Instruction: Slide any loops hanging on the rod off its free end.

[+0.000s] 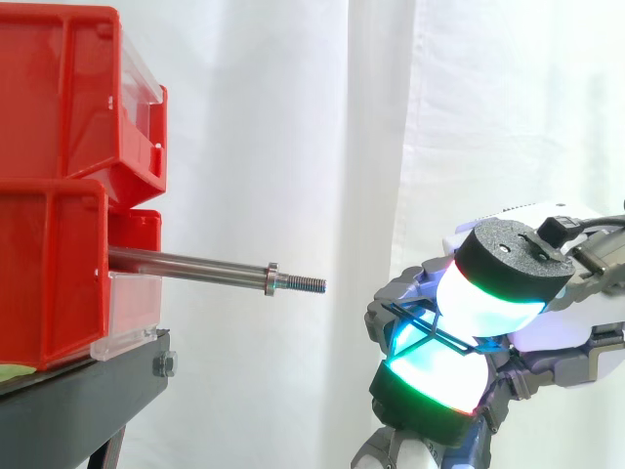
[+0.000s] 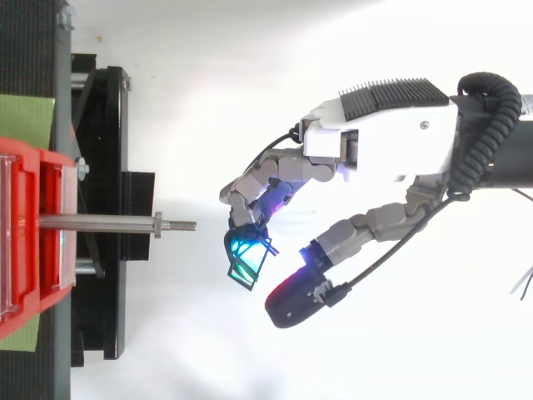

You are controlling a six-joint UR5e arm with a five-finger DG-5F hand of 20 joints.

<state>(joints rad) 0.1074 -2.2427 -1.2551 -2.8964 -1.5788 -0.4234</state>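
Note:
A bare steel rod (image 1: 186, 265) sticks out level from the red bins, and its threaded free end (image 1: 308, 284) points right. Nothing hangs on the rod (image 2: 100, 223). My hand (image 2: 383, 142) hovers to the right of the free end and a little lower, clear of it. Its fingers are curled, and a thin dark blue loop (image 1: 422, 327) hangs around one glowing fingertip (image 1: 488, 293). From above, the loop (image 2: 265, 248) wraps around a cyan fingertip just past the rod's tip (image 2: 179, 225).
Two red bins (image 1: 59, 195) are stacked on a black stand (image 1: 78, 401) at the left. A white curtain (image 1: 293, 117) hangs behind. From above, the stand's frame (image 2: 100, 167) lies under the rod.

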